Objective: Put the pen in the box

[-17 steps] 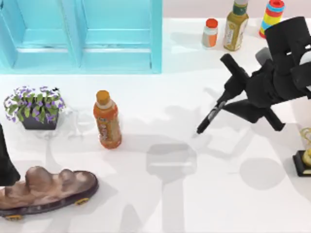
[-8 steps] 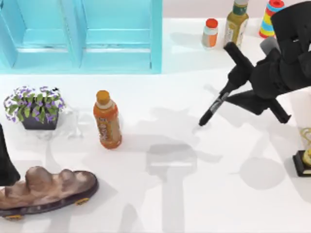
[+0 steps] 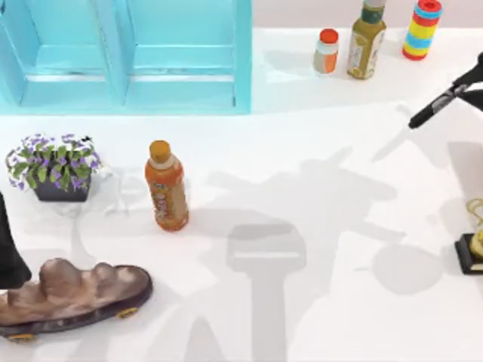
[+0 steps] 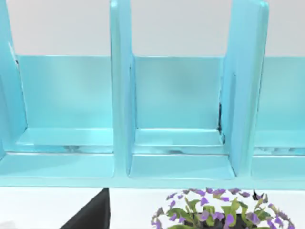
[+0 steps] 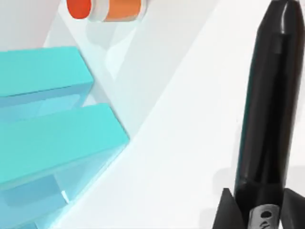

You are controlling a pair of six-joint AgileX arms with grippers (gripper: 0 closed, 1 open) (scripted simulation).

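At top view's right edge, pen (image 3: 443,101) aloft, right wrist view shows right tool (image 5: 259,210) clamping it.

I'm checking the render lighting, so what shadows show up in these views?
Top view: broad grey arm-shaped shadows cross the white table, one below the pen, another beside the orange bottle. Right wrist view: soft shadow bands near the turquoise box.

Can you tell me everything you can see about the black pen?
The pen is slim, glossy black and plastic-looking, with a tapered tip and a pale marking near its held end. It hangs tilted in the air by the table's right edge, touching nothing but the right gripper's dark fingers, which grip one end.
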